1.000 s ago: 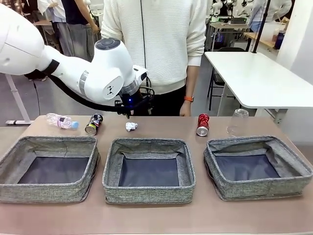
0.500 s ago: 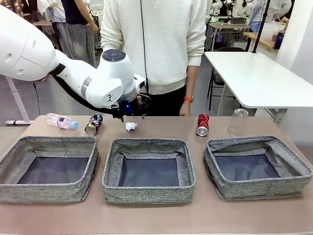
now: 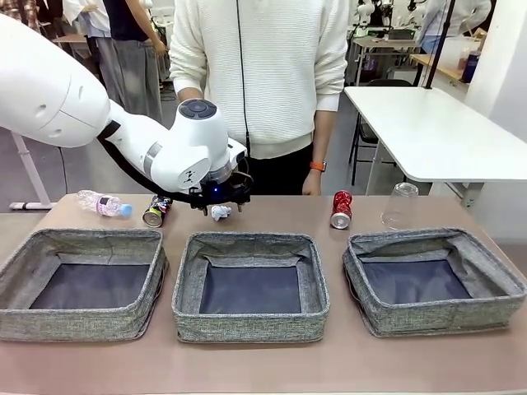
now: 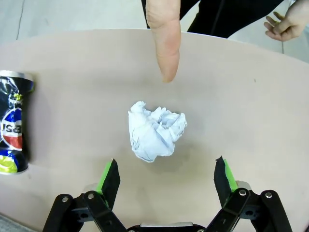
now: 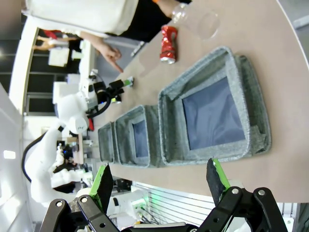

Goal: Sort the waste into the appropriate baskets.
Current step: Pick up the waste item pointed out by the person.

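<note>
**Left tool spread over the paper wad**

We see the left tool (image 4: pixel 165 168) poised just above the crumpled white paper wad (image 4: pixel 155 131) on the counter (image 4: pixel 251 106), its fingers spread wide to either side and touching nothing. A person's finger (image 4: pixel 165 38) points down at the wad from the far edge. The dark printed can (image 4: pixel 12 121) lies well to one side. The right tool (image 5: pixel 158 170) is also spread and empty, held high to one side of the three baskets (image 3: pixel 247 325).
</note>
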You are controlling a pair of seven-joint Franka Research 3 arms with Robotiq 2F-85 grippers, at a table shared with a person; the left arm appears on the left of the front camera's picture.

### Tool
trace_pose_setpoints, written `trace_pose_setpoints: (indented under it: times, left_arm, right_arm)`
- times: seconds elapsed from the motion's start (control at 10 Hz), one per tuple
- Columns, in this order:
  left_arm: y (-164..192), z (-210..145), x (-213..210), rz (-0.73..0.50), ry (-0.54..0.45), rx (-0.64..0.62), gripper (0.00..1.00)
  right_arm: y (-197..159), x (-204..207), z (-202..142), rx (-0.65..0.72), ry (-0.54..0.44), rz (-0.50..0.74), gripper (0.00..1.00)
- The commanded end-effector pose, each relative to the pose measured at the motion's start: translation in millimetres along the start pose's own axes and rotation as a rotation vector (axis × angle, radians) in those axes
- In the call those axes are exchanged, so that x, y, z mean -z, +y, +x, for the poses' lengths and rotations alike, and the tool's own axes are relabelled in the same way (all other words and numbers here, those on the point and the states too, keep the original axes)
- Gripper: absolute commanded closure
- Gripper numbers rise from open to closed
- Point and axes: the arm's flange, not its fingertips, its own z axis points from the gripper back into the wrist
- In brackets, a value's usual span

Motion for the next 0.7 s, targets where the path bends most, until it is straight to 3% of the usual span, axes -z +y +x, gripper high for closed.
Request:
trace_pose_setpoints:
  times: [0.0,0.3,0.6]
  left_arm:
    - [-2,7,6,0.035,-0.042,0.030,0.00]
    - [1,9,11,0.050,-0.098,0.013,0.00]
    - [4,14,24,0.038,-0.089,-0.005,0.00]
  right_arm:
    - [1,0,2,-0.023,-0.008,0.022,0.00]
    - [1,0,2,-0.023,-0.008,0.022,0.00]
    - [1,0,2,-0.023,-0.008,0.022,0.00]
